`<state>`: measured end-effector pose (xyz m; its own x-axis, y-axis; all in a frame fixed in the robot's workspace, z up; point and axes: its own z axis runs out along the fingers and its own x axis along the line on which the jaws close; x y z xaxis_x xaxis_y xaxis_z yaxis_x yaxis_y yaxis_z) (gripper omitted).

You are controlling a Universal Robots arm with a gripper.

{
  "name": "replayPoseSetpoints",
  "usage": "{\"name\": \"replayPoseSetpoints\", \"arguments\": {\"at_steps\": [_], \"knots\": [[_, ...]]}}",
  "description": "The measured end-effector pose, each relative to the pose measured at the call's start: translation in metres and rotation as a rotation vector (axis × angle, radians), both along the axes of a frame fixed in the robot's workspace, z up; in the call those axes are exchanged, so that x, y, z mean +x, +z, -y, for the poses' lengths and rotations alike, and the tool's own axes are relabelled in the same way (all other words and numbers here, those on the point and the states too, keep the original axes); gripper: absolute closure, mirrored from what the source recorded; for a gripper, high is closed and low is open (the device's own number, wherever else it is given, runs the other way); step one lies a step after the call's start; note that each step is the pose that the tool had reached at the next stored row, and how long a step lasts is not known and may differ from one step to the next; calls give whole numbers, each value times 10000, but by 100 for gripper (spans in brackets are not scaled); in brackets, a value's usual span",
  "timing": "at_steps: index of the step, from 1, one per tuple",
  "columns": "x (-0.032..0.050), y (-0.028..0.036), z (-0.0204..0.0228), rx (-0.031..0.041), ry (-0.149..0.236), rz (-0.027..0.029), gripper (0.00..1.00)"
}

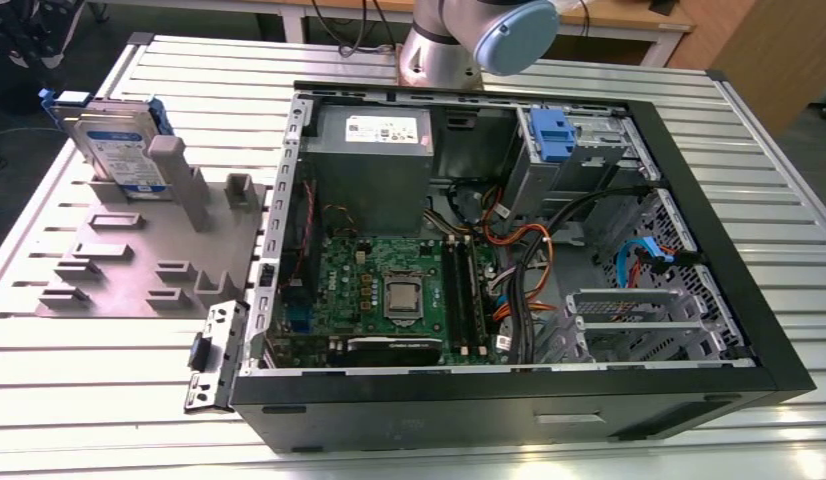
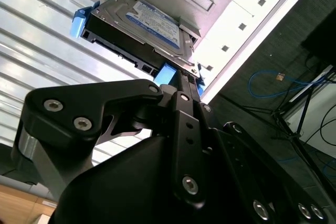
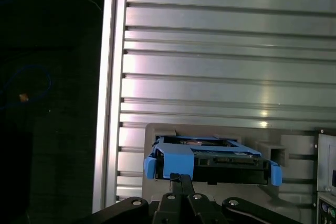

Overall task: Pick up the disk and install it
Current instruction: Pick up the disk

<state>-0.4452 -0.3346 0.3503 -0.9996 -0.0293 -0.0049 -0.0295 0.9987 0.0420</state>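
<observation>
Ribbed metal table [image 1: 773, 150] under everything. On it, open case [image 1: 520, 400], boards and cables bared. Behind case, base of arm [image 1: 447, 50]. Beside case, toward the exterior view's left, grey holder [image 1: 120, 260] of slots and posts. In holder's corner farthest from case's near end, disk [image 1: 116, 140], parked on end in a slot and not yet lifted.

Judged stiff and fairly heavy for its bulk: metal body, no give. Delicate inside, so no knocks and no drops. Bare metal and label faces probably slick; exposed connector edge better left alone. Best taken across the thin body, on the blue bracket [image 3: 173, 162] that runs down both sides, near the upper end that clears the slot.

Long axis upright, going by both wrist views: short connector end up, opposite end down in the slot. Labelled broad face turned partly toward case in the exterior view.

Gripper [image 3: 181, 179] lined up on the connector end, apart from disk as best judged. Fingers [image 2: 181, 114] pressed together, nothing between them.
</observation>
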Motion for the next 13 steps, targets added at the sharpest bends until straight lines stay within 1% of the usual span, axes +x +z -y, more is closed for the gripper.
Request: {"name": "replayPoseSetpoints", "arguments": {"at_steps": [13], "knots": [[0,0,0,0,188,1,89]]}}
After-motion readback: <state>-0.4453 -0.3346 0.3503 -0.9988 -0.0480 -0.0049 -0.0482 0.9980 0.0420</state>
